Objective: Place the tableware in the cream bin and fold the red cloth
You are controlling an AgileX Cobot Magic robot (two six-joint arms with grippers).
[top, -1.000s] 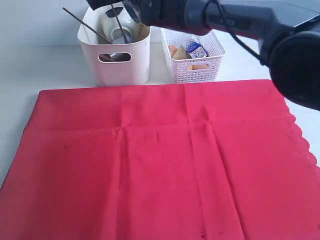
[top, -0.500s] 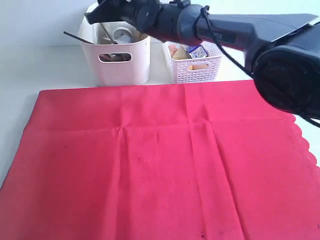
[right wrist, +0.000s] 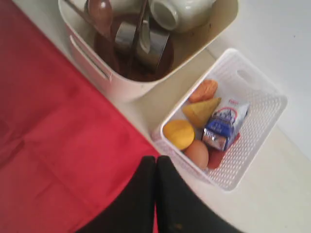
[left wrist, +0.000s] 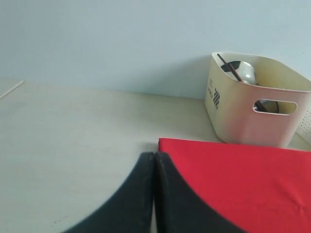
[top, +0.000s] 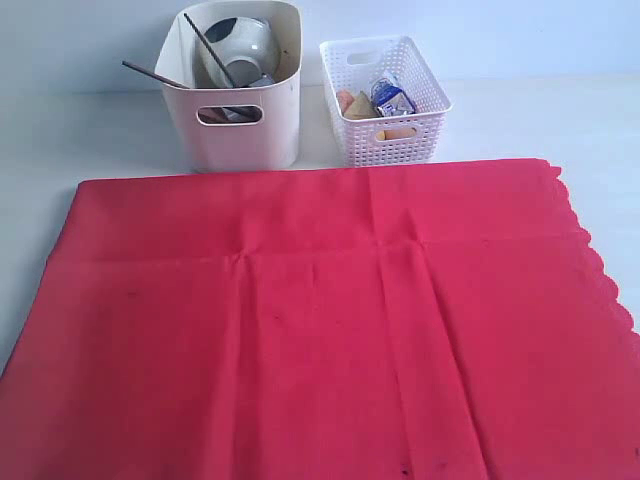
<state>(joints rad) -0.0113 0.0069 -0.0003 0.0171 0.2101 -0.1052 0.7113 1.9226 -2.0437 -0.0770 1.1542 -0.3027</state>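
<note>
My left gripper (left wrist: 154, 159) and right gripper (right wrist: 155, 164) are both pressed closed, holding nothing, while the red cloth (top: 300, 320) lies spread flat nearby and the bowl (top: 248, 42) and chopsticks (top: 208, 48) sit in the cream bin (top: 230, 140), far left.

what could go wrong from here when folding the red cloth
A thin dark utensil pokes out over the rim of the tall cream plastic bin; a passing arm could knock it out. The large red cloth has its far edge close to the bin and the white lattice basket, so lifting that edge might nudge them. Its crease ridges could make the fold uneven.
</note>
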